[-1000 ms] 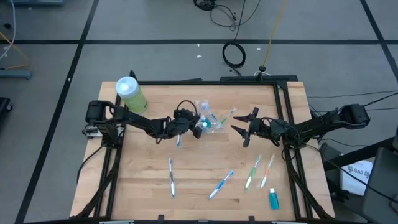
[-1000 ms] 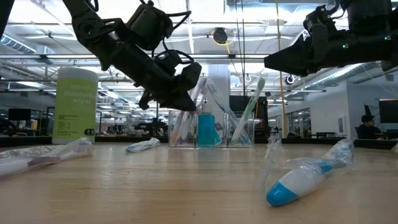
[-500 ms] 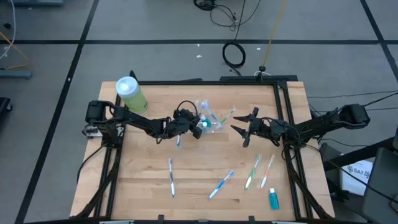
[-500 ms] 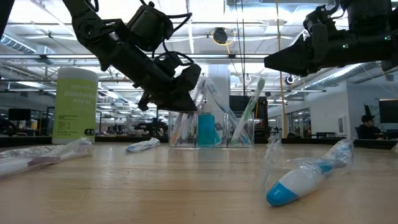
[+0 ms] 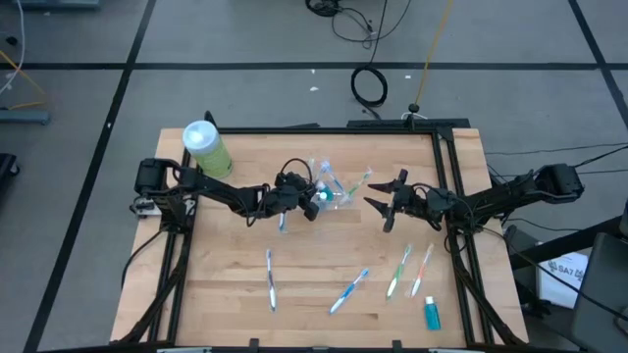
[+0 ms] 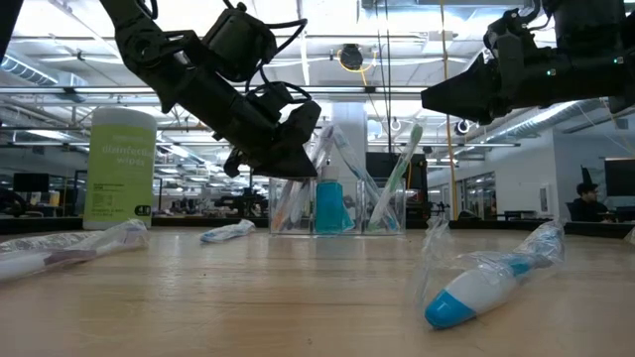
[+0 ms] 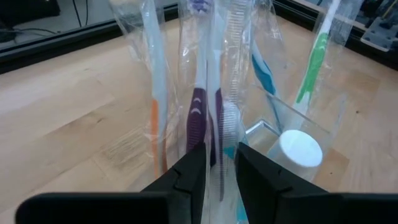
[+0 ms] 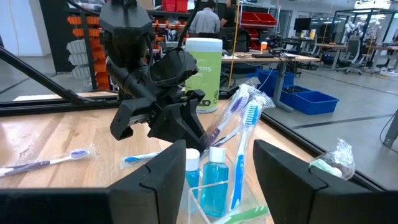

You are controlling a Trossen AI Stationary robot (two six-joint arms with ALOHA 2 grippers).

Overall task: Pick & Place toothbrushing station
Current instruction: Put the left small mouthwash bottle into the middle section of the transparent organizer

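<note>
- The pale wooden counter (image 5: 235,294) carries everything, and a tall green canister with a white lid (image 5: 207,147) stands at its far left corner, well apart from the action.
- The left claw (image 5: 312,199) sits right against the small clear plastic cup (image 5: 332,193) in the middle of the counter, fingers nearly closed on a wrapped purple-handled toothbrush (image 7: 200,121) that stands among the others in the cup.
- The right claw (image 5: 385,204) hangs just beside the cup on the other side, fingers spread and holding nothing.
- Risk, as I judge it: the cup is light and crowded, so a pull or push on that wrapper could tip it and spill the brushes; the two claws are also close enough to clash.
- Loose wrapped toothbrushes lie nearer the front: a pale blue-and-white one (image 5: 271,279), a bright blue one (image 5: 349,290), a green one (image 5: 399,271) and a pink one (image 5: 422,270), with a small teal white-capped tube (image 5: 431,313) at the front right.
- Hard to tell: whether the left fingers pinch the brush itself or only its wrapper.
</note>
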